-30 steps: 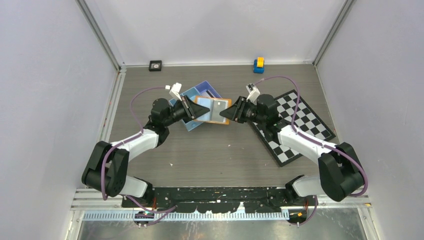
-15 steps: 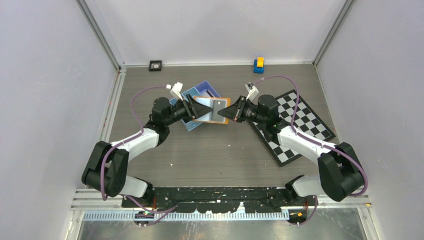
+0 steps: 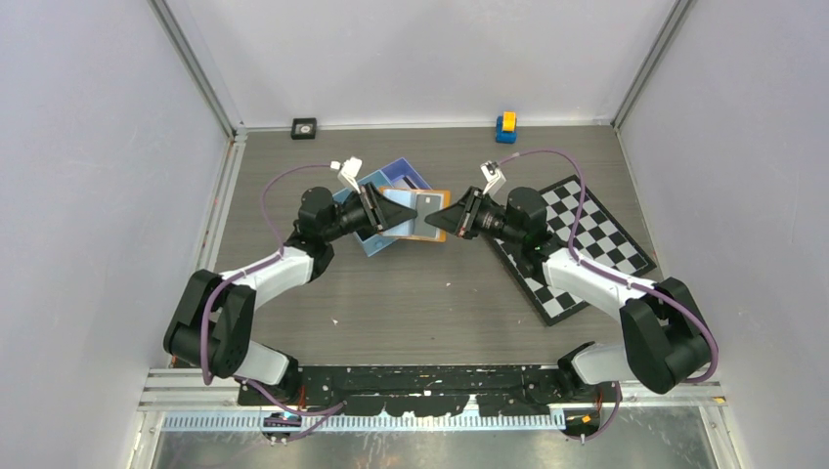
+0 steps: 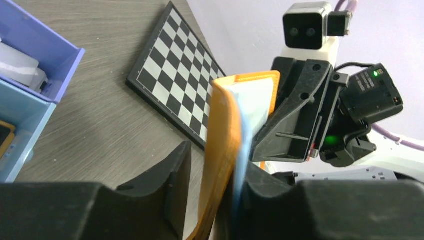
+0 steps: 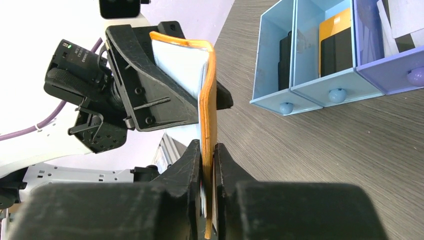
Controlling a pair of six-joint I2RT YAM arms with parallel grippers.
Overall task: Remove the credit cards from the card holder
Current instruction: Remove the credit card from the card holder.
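Top external view, card holder [image 3: 438,197] hung over open table [image 3: 411,293], right gripper [image 5: 207,147] clamped on its orange edge, left gripper [image 4: 217,160] stood apart around the opposite edge, credit cards [image 4: 243,125] inside, blue tray [image 3: 401,174] just behind.

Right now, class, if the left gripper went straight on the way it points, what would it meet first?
The left gripper would first meet the orange card holder standing between its open jaws; just behind, probably the right gripper pinching it.

Orange card holder [image 3: 440,198] at centre of the top view, raised above the bench and folded open. Pale grey-blue credit cards [image 3: 420,207] sit flat against its inner face.
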